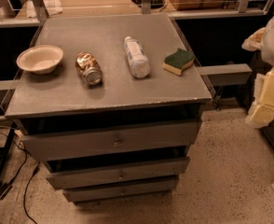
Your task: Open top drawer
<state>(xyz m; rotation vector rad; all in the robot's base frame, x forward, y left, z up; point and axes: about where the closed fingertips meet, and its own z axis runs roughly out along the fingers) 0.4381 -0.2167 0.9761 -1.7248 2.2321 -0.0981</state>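
Observation:
The top drawer (81, 146) is the widest grey front of the cabinet, just under the grey top (104, 94), with a small round metal knob (117, 142) at its centre. A dark gap runs along above the front. Two narrower drawers (120, 174) sit below it. My arm comes in at the right edge, and my gripper (263, 107) hangs there, pale and yellowish. It is to the right of the cabinet, above the floor, well away from the knob and touching nothing.
On the cabinet top lie a white bowl (40, 59), a crushed can (89, 69), a plastic bottle on its side (137, 56) and a green-yellow sponge (179, 61). Cables and a stand foot (2, 181) are on the floor at left. A grey rail (223, 73) sticks out at right.

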